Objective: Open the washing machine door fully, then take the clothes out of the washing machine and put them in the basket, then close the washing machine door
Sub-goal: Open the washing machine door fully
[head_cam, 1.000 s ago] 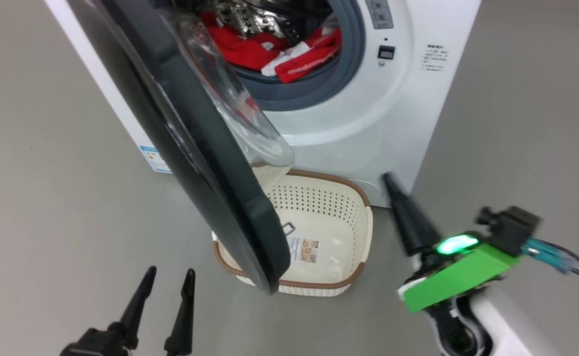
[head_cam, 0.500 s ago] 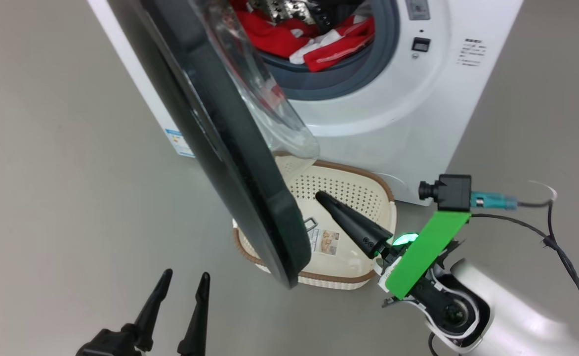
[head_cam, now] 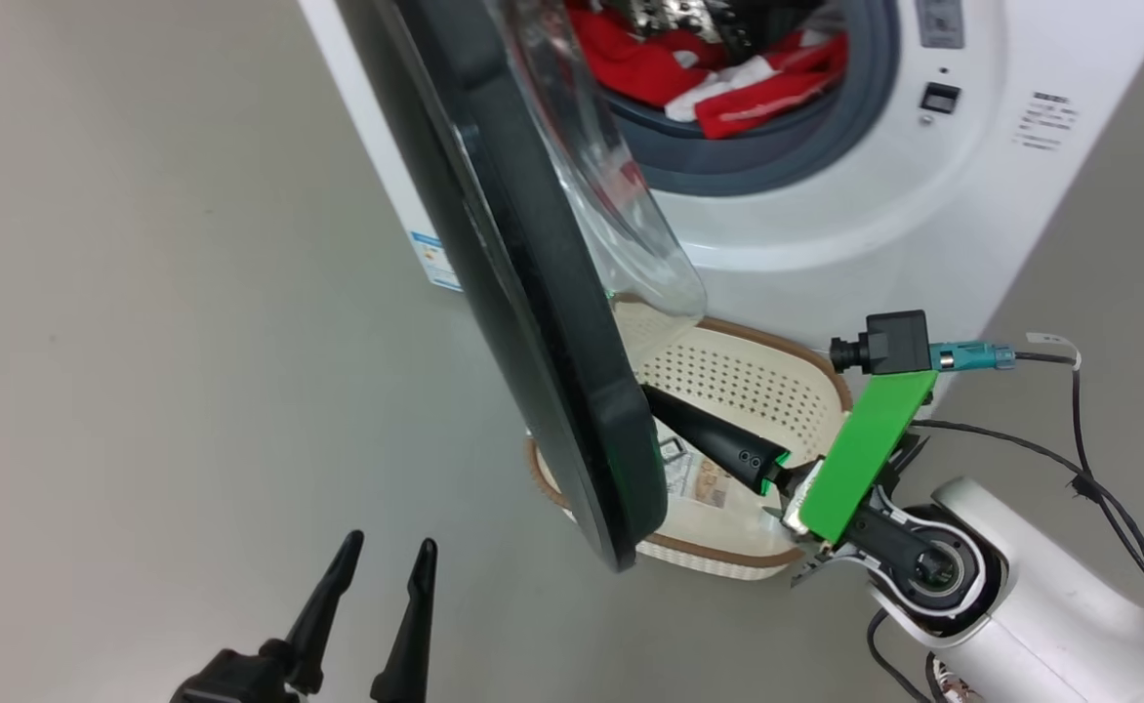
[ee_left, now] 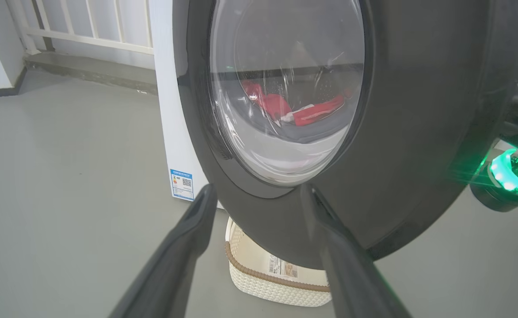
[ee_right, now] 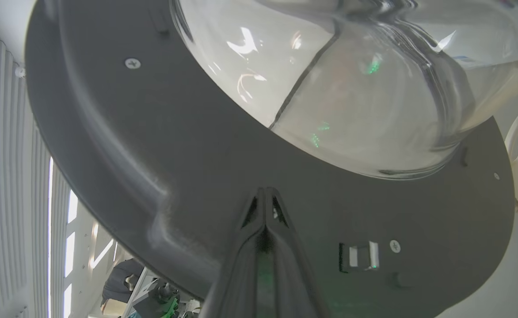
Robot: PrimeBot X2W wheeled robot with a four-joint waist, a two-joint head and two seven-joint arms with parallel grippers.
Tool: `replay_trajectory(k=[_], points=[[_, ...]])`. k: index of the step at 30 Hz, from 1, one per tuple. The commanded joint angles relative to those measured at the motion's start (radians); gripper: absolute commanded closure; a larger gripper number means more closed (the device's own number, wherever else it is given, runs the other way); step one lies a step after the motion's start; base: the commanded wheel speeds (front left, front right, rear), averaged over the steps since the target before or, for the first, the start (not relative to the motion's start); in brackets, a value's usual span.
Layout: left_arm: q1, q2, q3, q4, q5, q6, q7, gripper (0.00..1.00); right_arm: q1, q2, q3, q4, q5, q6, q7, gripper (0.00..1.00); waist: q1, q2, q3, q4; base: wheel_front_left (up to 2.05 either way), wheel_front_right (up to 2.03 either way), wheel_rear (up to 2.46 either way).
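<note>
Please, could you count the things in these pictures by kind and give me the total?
washing machine: 1
washing machine door: 1
basket: 1
clothes, one red and white heap: 1
robot hands, left hand and right hand: 2
Total: 6

The left gripper (ee_left: pixel 259 190) has its two dark fingers spread wide with nothing between them, pointing at the lower rim of the washing machine door (ee_left: pixel 418 132). The door stands ajar, its outer face toward the camera. Through its clear glass window (ee_left: pixel 285 53), the red and white clothes (ee_left: pixel 312 115) show inside. Left of the door is the washing machine's (ee_left: pixel 164 88) white side with a small blue label (ee_left: pixel 182 184). The basket (ee_left: pixel 259 282) sits on the grey floor (ee_left: pixel 64 198) below the door's bottom edge. A green light (ee_left: pixel 504 170) glows at the right edge.
</note>
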Motion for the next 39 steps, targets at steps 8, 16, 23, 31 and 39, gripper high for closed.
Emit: replay_trajectory(k=[8, 16, 23, 31, 39], points=[[0.002, 0.011, 0.038, -0.050, -0.022, 0.037, -0.012, 0.00, 0.015, 0.088, -0.025, -0.008, -0.022, 0.008, 0.091, 1.00, 0.0000, 0.0000, -0.015, 0.072, 0.00, 0.00, 0.00], [0.025, 0.011, 0.067, -0.091, -0.037, 0.073, -0.012, 0.00, -0.025, 0.165, -0.041, 0.038, -0.053, 0.008, 0.165, 1.00, 0.0000, 0.0000, -0.003, 0.085, 0.00, 0.00, 0.00], [0.039, 0.011, 0.085, -0.111, -0.045, 0.092, -0.012, 0.00, -0.049, 0.207, -0.046, 0.065, -0.068, 0.008, 0.205, 1.00, 0.0000, 0.0000, 0.000, 0.090, 0.00, 0.00, 0.00], [0.049, 0.011, 0.088, -0.123, -0.044, 0.100, -0.012, 0.00, -0.049, 0.230, -0.058, 0.072, -0.095, 0.008, 0.211, 1.00, 0.0000, 0.0000, -0.006, 0.090, 0.00, 0.00, 0.00], [0.033, 0.011, 0.072, -0.099, -0.034, 0.074, -0.012, 0.00, -0.004, 0.195, -0.073, 0.063, -0.152, 0.008, 0.149, 0.00, 0.0000, 0.0000, -0.018, 0.083, 0.00, 0.00, 0.00]])
